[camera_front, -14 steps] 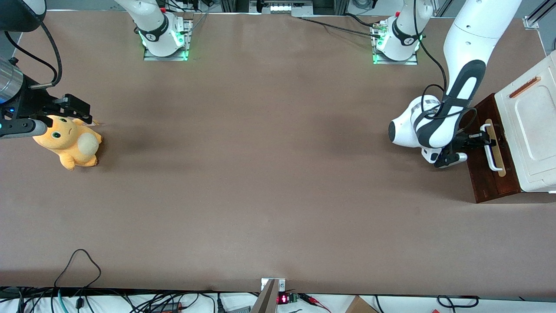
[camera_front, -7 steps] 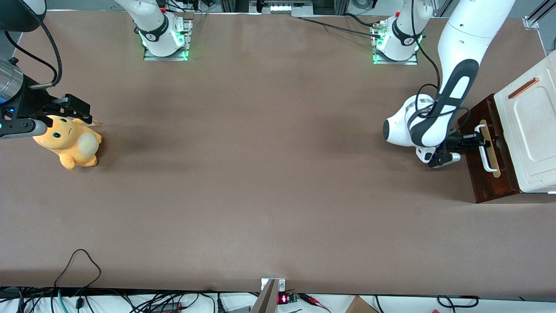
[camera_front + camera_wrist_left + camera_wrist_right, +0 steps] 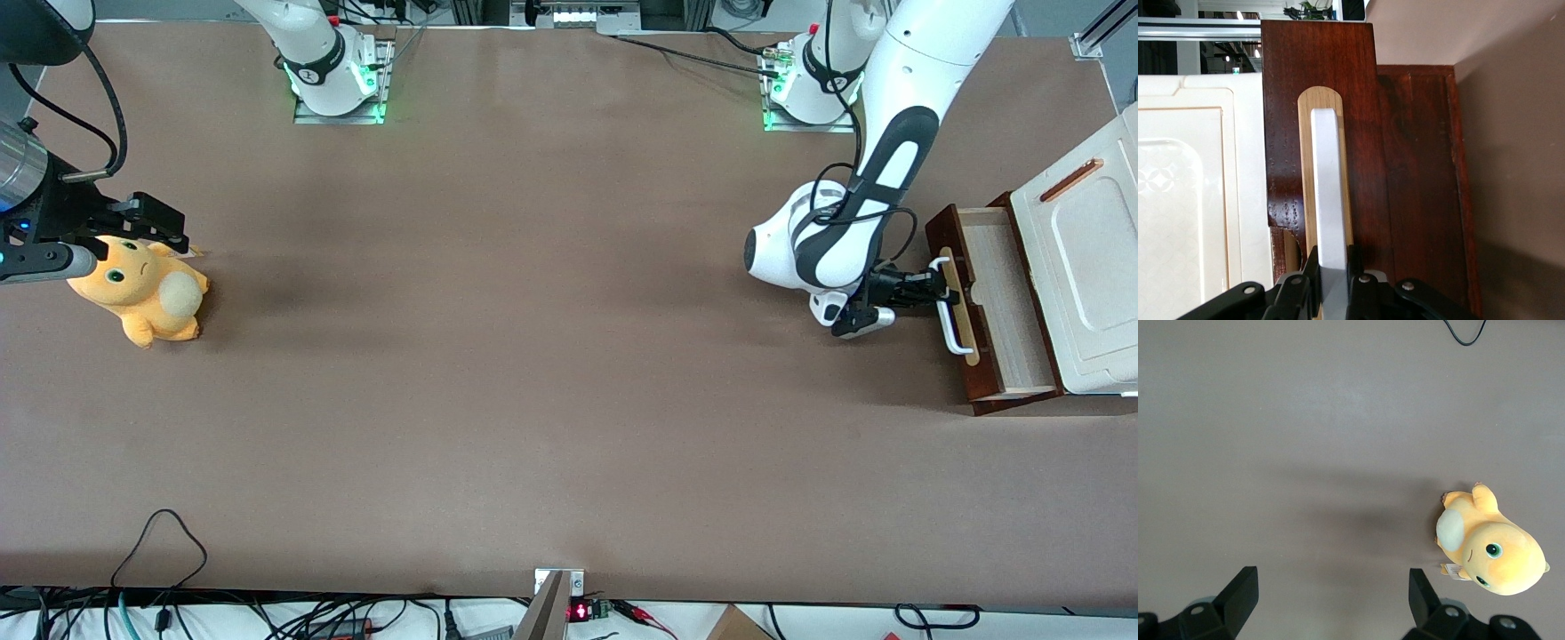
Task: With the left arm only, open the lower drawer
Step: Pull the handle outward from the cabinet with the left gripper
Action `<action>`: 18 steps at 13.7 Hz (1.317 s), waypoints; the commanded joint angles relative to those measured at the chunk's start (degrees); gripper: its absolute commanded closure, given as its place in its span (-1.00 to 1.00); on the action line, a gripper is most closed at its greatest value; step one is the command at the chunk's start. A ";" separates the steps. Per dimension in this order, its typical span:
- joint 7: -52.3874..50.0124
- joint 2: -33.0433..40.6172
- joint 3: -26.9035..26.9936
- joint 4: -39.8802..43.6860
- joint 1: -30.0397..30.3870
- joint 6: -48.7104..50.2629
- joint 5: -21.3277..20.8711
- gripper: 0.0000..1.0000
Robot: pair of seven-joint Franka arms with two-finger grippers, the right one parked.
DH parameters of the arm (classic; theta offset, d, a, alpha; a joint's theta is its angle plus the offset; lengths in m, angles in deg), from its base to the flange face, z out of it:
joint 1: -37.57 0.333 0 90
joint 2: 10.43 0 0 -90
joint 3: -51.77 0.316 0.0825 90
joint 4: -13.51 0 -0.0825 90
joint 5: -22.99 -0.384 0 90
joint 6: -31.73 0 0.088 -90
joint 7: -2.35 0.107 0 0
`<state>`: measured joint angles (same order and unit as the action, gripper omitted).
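Clearly we are in the pulling step: our left arm (image 3: 898,98) reaches down to the cabinet at the working arm's end of the tabletop (image 3: 533,356), and its end effector (image 3: 925,289) sits right at the white bar handle (image 3: 949,307) of the lower drawer (image 3: 1000,307). In the left wrist view the end effector (image 3: 1333,283) is clenched on the handle (image 3: 1328,187), the dark fingers (image 3: 1355,267) pressed against either side of the white bar where it stands off its pale wood strip (image 3: 1348,193).

We can see the drawer partly out. Its dark reddish-brown front (image 3: 944,233) stands well clear of the cabinet, and the light wood inside shows between that front and the cream-white panel (image 3: 1080,258) above it. How much travel is left we cannot tell, since the inner end of the drawer is hidden under that panel.

We judge the task well along but perhaps not finished. The next move, as we read it, calls for opening the fingers and letting go of the bar, keeping the hand steady so it does not slide along the handle or twist the drawer in its runners. Once the fingers are loose, we would back away.

An orange plush toy (image 3: 142,293) lies toward the parked arm's end, well apart from all this.
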<state>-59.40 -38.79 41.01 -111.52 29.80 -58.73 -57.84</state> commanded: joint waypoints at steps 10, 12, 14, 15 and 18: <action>17.12 11.03 -1.02 11.46 -0.94 -9.74 29.38 -1.00; 23.40 15.60 -0.93 13.75 0.98 -10.61 37.64 -1.00; 29.80 19.81 -0.93 15.52 3.18 -10.62 46.43 -1.00; 35.06 22.10 -0.67 16.48 5.19 -10.80 51.08 -1.00; 51.68 27.90 0.03 17.89 9.95 -10.88 64.52 -1.00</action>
<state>-16.96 -14.52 40.65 -93.59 36.94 -68.59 -0.87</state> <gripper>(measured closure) 0.000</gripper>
